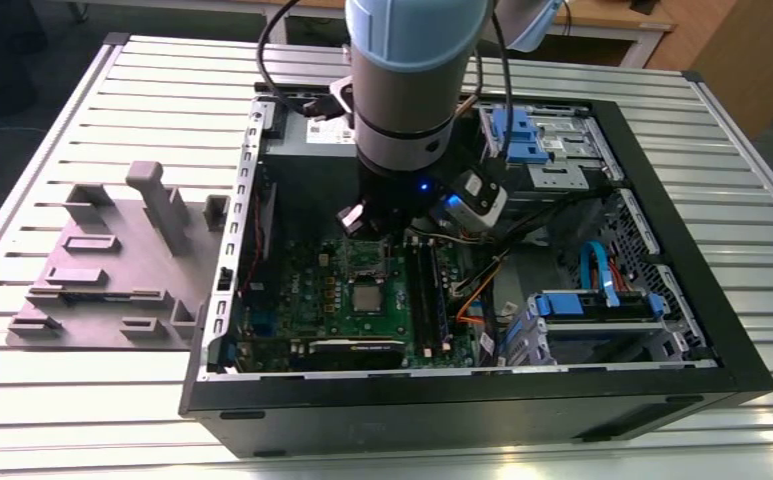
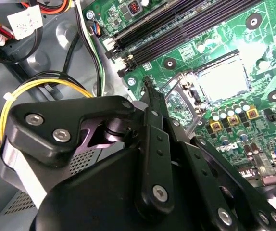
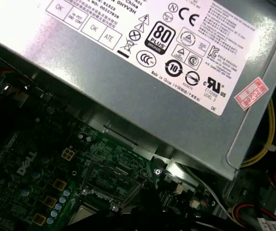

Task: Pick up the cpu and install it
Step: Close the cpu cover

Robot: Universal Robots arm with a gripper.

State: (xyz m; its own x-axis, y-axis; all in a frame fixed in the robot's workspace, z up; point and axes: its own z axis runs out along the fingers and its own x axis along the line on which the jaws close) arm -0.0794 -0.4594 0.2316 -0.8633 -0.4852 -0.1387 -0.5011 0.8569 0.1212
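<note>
Inside the case (image 1: 493, 405), beside cables (image 1: 482, 283), hand (image 1: 359, 228) hovers near cpu (image 1: 363, 297); grip is shut, empty.

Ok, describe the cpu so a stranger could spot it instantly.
Find the open black computer case, then the green motherboard inside. The cpu is the small flat square near its middle. Unlike the dark-centred metal frame beside it, its top is plain silver.

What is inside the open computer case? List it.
Inside the case sit the green motherboard with the cpu on it, the grey power supply, cables and blue drive brackets. The arm hides the board beneath it.
</note>
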